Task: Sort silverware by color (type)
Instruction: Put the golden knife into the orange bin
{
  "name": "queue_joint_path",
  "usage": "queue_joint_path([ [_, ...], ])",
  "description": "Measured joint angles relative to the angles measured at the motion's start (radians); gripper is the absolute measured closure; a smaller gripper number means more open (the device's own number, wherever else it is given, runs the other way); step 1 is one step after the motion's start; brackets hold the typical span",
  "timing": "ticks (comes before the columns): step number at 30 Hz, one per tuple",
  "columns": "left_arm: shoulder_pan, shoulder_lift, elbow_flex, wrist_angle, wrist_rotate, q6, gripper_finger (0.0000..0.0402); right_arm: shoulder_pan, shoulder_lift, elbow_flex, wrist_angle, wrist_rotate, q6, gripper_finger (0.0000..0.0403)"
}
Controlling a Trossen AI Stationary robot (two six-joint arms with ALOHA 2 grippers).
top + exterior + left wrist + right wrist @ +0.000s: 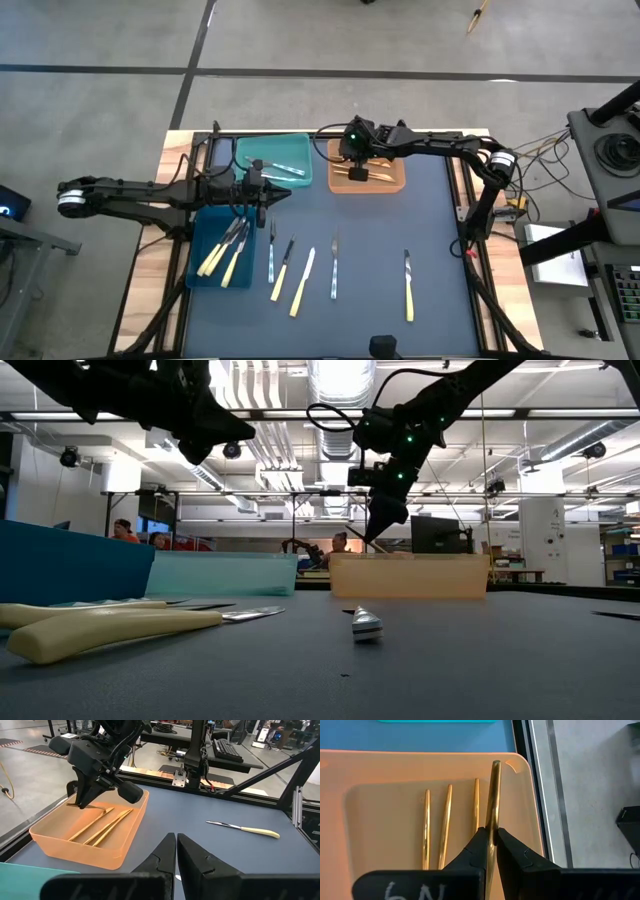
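With my right gripper (490,842) clenched on a gold utensil (493,795) above the orange bin (385,810), I'd lower parallel beside the three pieces (449,820) beneath, then release.

The only writing that shows is a white handwritten mark on the dark block (420,887) at the near edge of the right wrist view. It is cut off by the picture's edge; the part in view looks like "6N", though the reading is not sure, and it may be seen upside down. Nothing else can be read: the bins, the silverware, the mat and the arms show no readable label or brand. The screens and signs in the room behind the table are too small and blurred to make out.
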Motion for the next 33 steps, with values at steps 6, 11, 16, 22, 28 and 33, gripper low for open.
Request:
queue_joint_path([
  [6,0.0,0.0,-0.01,-0.001,0.0,0.0,0.0401,0.0,0.0,-0.001,0.001,0.0,0.0,0.039],
  [11,0.0,0.0,-0.01,0.0,0.0,-0.003,0.0401,0.0,0.0,-0.001,0.001,0.0,0.024,0.039],
  [16,0.0,0.0,-0.01,0.0,0.0,-0.01,0.0401,0.0,0.0,-0.001,0.001,-0.001,0.037,0.039],
  [22,0.0,0.0,-0.01,0.0,0.0,-0.011,0.0401,0.0,0.0,-0.002,0.0,-0.001,0.057,0.039],
  [28,0.0,0.0,-0.01,0.0,0.0,-0.011,0.0401,0.0,0.0,-0.007,-0.002,-0.001,0.059,0.039],
  [33,0.0,0.0,-0.011,0.0,0.0,-0.011,0.0401,0.0,0.0,-0.013,-0.002,-0.001,0.073,0.039],
])
